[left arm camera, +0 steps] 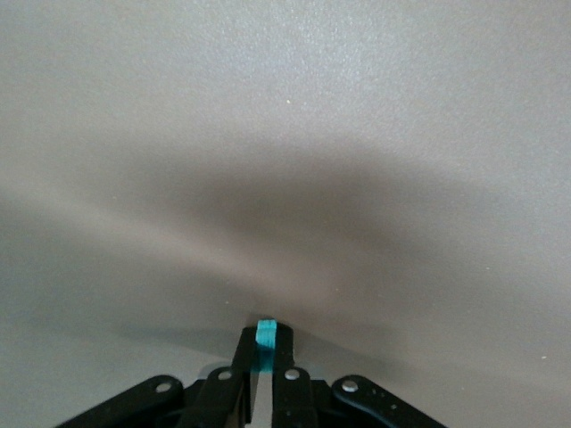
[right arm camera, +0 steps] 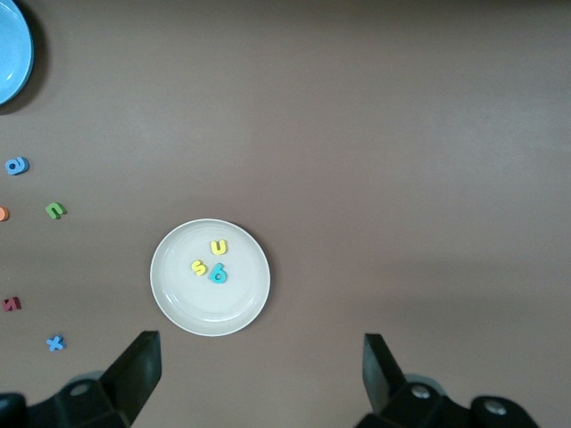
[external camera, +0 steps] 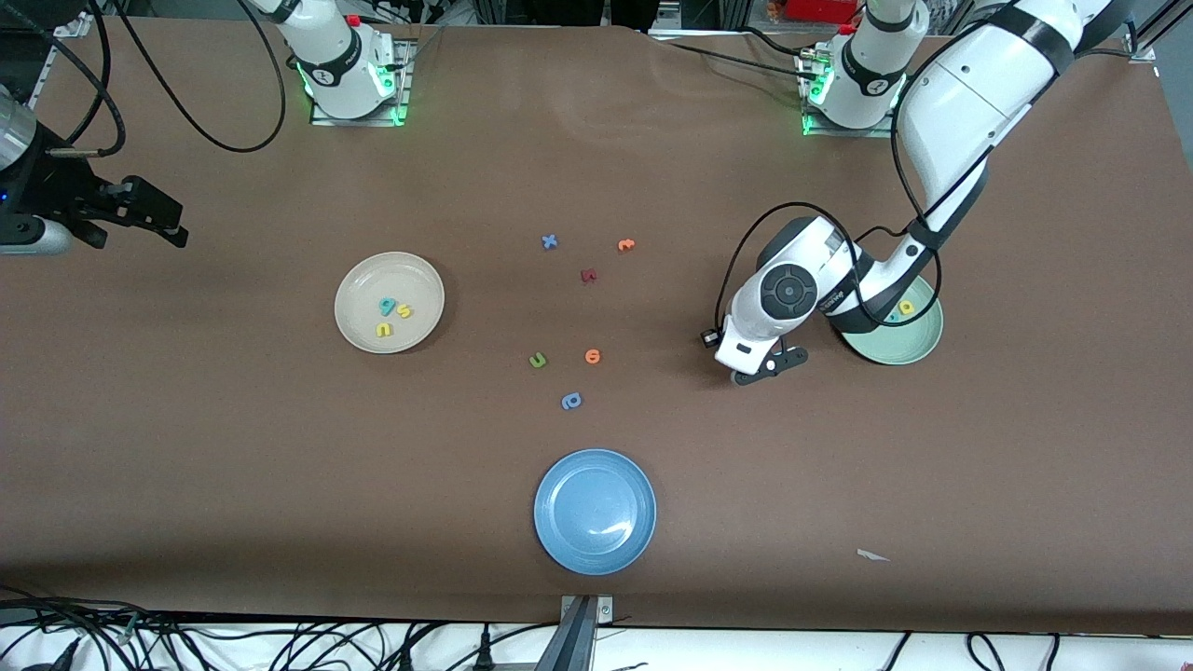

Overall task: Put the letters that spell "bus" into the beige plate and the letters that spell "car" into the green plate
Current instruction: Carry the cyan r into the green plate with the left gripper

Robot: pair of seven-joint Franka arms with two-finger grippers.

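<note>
The thin teal r [left arm camera: 265,343] sits pinched between the pressed-together fingers of the left end effector [external camera: 772,365], low over the bare tabletop [external camera: 839,466] just beside the green plate [external camera: 918,347], on the side toward the middle of the tabletop. The yellow a [external camera: 906,307] already lies in the green plate, with a teal piece beside it largely hidden under the arm, probably the c.

Well apart from the green plate, toward the right arm's end, the beige plate [external camera: 359,321] holds the teal b [external camera: 387,306], yellow s [external camera: 404,311] and yellow u [external camera: 384,329]. Between the two plates lie the spare letters, the green u [external camera: 538,360] among them. The right end effector [external camera: 140,216] waits spread wide, high over its end of the tabletop.

The r is slim and gripped only near the fingertips, so I judge it could twist or slip during the lift. A low carry could catch the green plate's rim.
</note>
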